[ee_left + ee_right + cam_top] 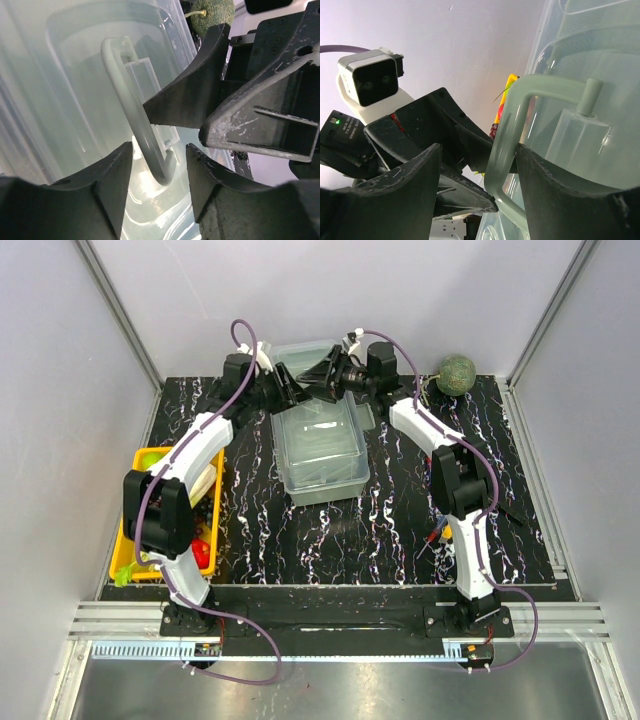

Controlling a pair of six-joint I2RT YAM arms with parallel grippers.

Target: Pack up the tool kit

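Two grippers meet over the far end of one large pale grey-green plastic toolbox [320,455], mid-table on a black marbled tabletop [390,530].
- Left gripper [159,150]: jaws part open, straddling the lid's pale curved handle [125,95], with a gap on each side.
- Right gripper [477,155]: jaws apart around the same handle, nothing clamped.
- One yellow plastic tray [150,455], at the table's left edge.

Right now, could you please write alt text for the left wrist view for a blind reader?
The left gripper straddles the grey-green handle on the translucent toolbox lid, jaws open, not yet gripping. The right gripper fills the right side; a green melon shows at top.
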